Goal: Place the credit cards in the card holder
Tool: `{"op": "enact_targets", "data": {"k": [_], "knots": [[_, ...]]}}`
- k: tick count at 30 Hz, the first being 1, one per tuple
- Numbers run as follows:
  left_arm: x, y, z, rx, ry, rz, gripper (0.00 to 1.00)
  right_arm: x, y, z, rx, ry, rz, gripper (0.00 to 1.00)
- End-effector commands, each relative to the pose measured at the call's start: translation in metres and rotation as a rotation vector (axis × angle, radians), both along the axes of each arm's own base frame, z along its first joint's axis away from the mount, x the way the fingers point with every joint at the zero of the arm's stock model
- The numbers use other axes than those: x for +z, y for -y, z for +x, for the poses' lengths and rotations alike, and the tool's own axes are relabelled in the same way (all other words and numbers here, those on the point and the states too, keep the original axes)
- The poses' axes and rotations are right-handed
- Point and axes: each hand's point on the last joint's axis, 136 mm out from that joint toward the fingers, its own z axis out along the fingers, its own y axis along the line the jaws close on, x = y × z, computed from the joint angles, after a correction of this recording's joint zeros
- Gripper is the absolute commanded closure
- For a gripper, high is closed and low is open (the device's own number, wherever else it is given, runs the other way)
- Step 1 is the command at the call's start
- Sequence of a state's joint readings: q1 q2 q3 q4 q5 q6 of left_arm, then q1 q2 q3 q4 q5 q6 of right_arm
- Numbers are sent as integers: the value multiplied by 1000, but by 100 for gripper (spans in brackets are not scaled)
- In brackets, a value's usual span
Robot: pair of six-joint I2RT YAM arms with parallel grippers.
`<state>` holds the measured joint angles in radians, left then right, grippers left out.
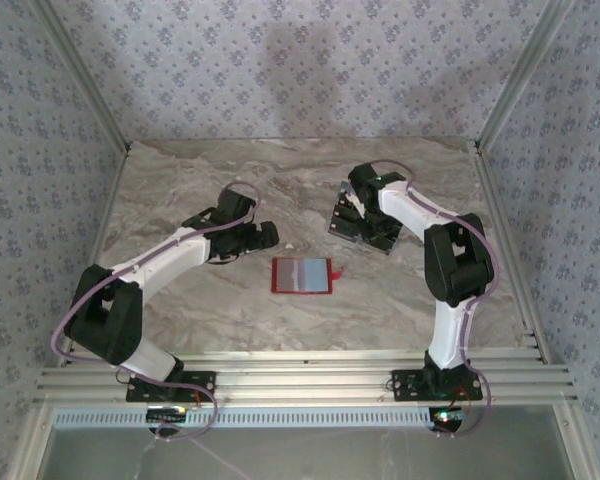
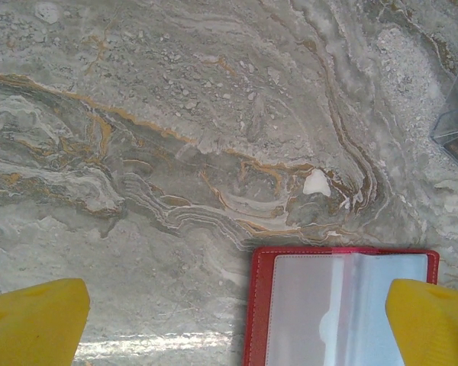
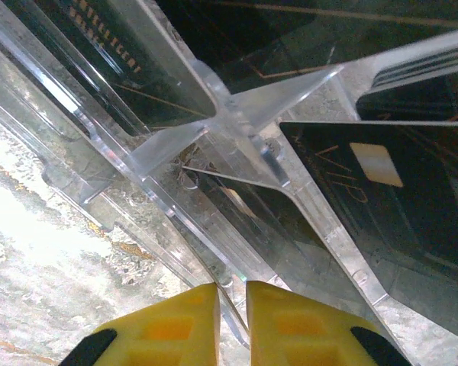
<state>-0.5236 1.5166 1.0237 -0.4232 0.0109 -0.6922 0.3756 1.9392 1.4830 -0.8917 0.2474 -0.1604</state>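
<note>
The red card holder [image 1: 302, 275] lies open on the marble between the arms, its clear pockets up; its top left corner [image 2: 336, 305] shows in the left wrist view. My left gripper [image 1: 264, 235] hovers just left of it, open wide [image 2: 237, 305], with nothing between the fingers. Black credit cards lie in a clear divided tray [image 3: 237, 114]: one marked VIP [image 3: 382, 198], another at the top left [image 3: 130, 69]. My right gripper [image 1: 346, 214] is at the tray's near edge, its yellow fingers [image 3: 231, 293] almost together on the thin edge of a dark card [image 3: 267, 221].
The clear tray [image 1: 382, 243] sits at the back right under the right arm; its corner [image 2: 454, 126] shows in the left wrist view. Aluminium frame rails [image 1: 280, 375] run along the near edge, and patterned walls enclose the table.
</note>
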Motion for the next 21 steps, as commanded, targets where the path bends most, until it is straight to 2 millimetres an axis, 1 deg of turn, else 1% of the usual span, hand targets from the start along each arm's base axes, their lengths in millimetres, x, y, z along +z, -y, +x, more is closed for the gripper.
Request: {"op": "enact_targets", "data": {"k": [1, 5, 10, 15, 17, 19, 21], "knots": [[3, -1, 0, 3, 3, -13, 0, 5, 3, -6, -6, -16, 6, 87], [4, 0, 1, 3, 6, -14, 0, 6, 7, -6, -29, -15, 7, 88], [5, 0, 1, 2, 7, -16, 0, 8, 16, -7, -77, -12, 10, 92], [5, 0, 1, 2, 8, -16, 0, 11, 13, -8, -91, -12, 46, 94], [4, 0, 1, 1, 7, -15, 0, 11, 11, -10, -94, -18, 56, 93], [5, 0, 1, 1, 7, -16, 0, 10, 10, -10, -95, -22, 55, 87], [5, 0, 1, 2, 8, -17, 0, 7, 11, -12, -93, -32, 47, 85]]}}
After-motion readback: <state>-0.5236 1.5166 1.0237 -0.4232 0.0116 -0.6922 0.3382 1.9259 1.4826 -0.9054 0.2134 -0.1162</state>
